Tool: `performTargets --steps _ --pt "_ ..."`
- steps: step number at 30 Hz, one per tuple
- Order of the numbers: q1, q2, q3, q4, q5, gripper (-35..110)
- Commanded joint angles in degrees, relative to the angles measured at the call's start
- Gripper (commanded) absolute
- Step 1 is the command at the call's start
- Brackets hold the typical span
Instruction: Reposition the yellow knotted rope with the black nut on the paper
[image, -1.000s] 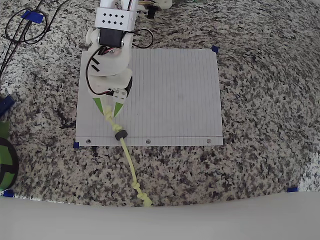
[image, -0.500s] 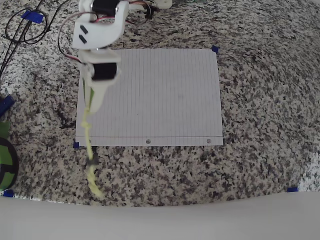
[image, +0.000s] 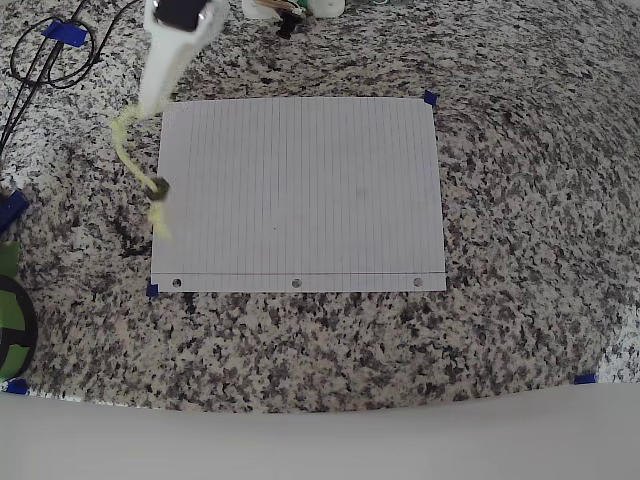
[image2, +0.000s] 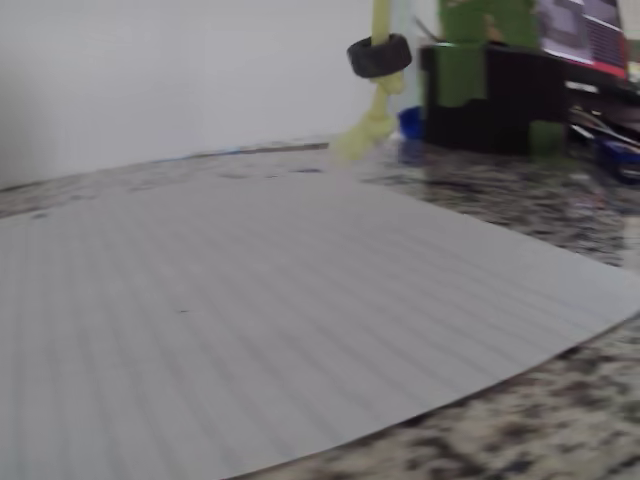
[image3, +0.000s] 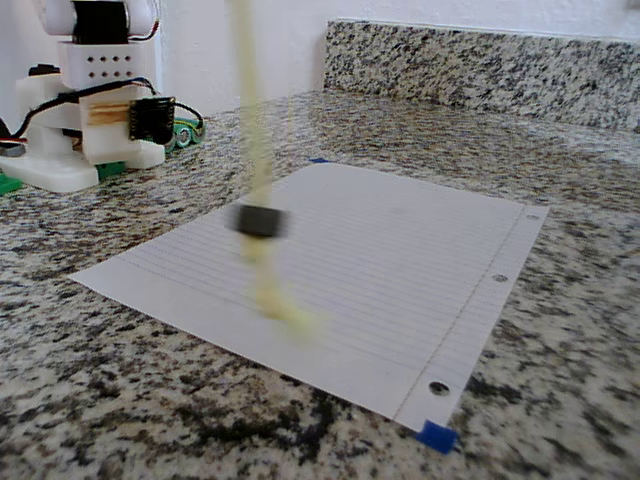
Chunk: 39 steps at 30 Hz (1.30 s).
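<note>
rope aloft off the paper's left edge

yellow knotted rope (image: 140, 170) dangling lengthwise below the gripper (image: 150, 100), black nut (image: 158, 186) near its low end. jaws apparently clamped on the rope's top, though blurred. paper (image: 320, 190) lying just right in overhead view; blue tape (image: 152, 290) at corners, nothing blocking.

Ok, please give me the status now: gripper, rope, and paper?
Gripper up by paper's top-left corner, jaws hidden. Yellow knotted rope hanging in the air, blurred, black nut on it. Nothing lying on the paper.
</note>
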Motion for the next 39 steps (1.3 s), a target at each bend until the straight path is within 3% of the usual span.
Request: performTargets --steps 1,4,7,15,25,39 --pt "4.3 8.1 0.7 5.1 -4.4 0" --pt "5.8 10.4 1.7 11.2 -4.8 0" --pt "5.9 10.8 4.1 10.1 -8.7 0" --pt "2.2 10.0 5.6 17.5 -26.7 0" --pt "-10.7 10.6 10.9 9.5 -48.1 0" --pt "-31.1 17.3 17.2 8.4 -55.1 0"
